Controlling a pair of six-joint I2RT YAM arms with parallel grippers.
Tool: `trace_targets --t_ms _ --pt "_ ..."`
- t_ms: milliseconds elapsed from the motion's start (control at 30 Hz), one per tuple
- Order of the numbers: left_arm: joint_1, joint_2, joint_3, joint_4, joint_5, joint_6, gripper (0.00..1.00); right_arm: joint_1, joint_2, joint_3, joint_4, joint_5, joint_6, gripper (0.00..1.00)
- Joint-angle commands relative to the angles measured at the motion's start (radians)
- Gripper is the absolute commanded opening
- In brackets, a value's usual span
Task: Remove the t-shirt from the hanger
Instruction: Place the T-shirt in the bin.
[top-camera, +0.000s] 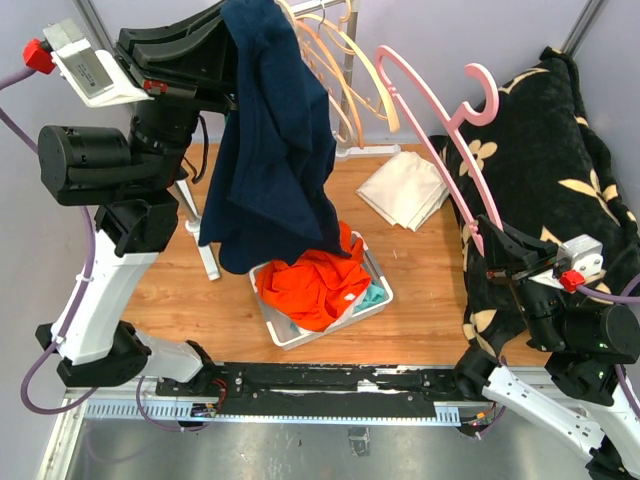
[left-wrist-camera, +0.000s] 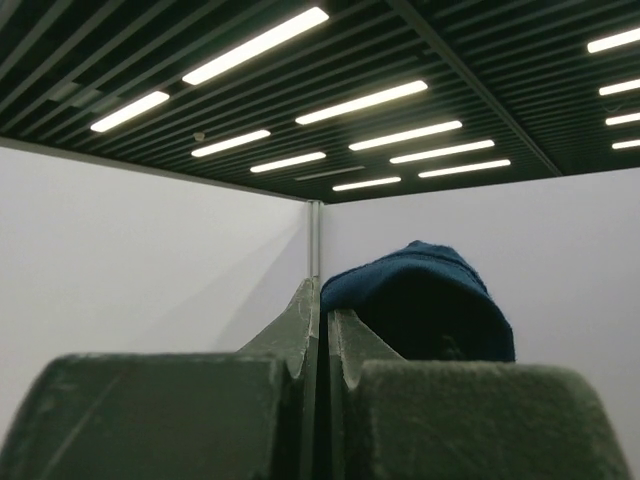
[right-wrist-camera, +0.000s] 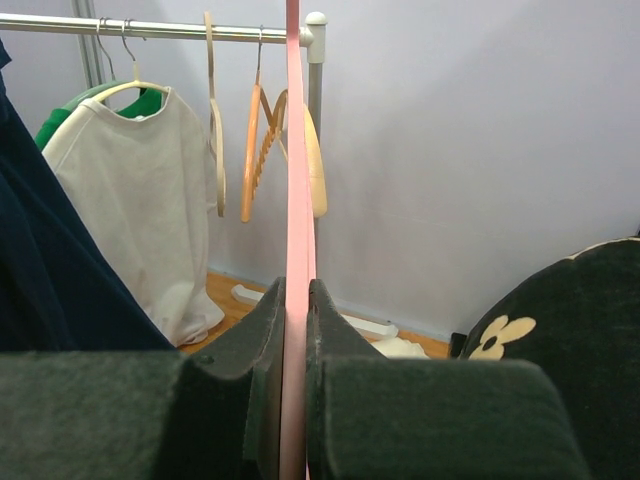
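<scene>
The navy t-shirt (top-camera: 275, 150) hangs in a long fold from my raised left gripper (top-camera: 238, 25) down to the basket. It hangs apart from the pink hanger (top-camera: 425, 130). In the left wrist view my left gripper (left-wrist-camera: 322, 300) is shut, and a bulge of the t-shirt (left-wrist-camera: 425, 290) shows just beyond the right finger. My right gripper (top-camera: 483, 243) is shut on the lower end of the bare hanger, which slants up and to the left with its hook at the top. In the right wrist view the hanger (right-wrist-camera: 297, 150) rises as a thin pink strip from the right gripper (right-wrist-camera: 297, 295). The t-shirt (right-wrist-camera: 40, 270) fills the left edge.
A white basket (top-camera: 375, 300) with orange clothes (top-camera: 315, 280) sits at the table's middle. A folded cream cloth (top-camera: 405, 188) lies behind it. Black floral fabric (top-camera: 545, 180) is heaped at the right. The rack rail (right-wrist-camera: 150, 28) carries wooden hangers (right-wrist-camera: 260, 150) and a cream shirt (right-wrist-camera: 130, 190).
</scene>
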Motion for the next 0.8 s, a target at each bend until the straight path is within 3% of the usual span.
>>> trace_targets --t_ms 0,433,767 --pt "0.004 -0.019 0.006 0.046 0.007 -0.054 0.01 0.008 -0.001 -0.007 0.057 0.007 0.015 0.01" --pt "-0.030 -0.240 -0.612 0.120 -0.076 -0.157 0.00 0.007 0.025 -0.028 0.075 0.021 -0.003 0.01" --pt "-0.203 -0.344 -0.860 -0.023 -0.359 -0.021 0.00 0.007 0.080 -0.028 0.107 0.007 -0.011 0.01"
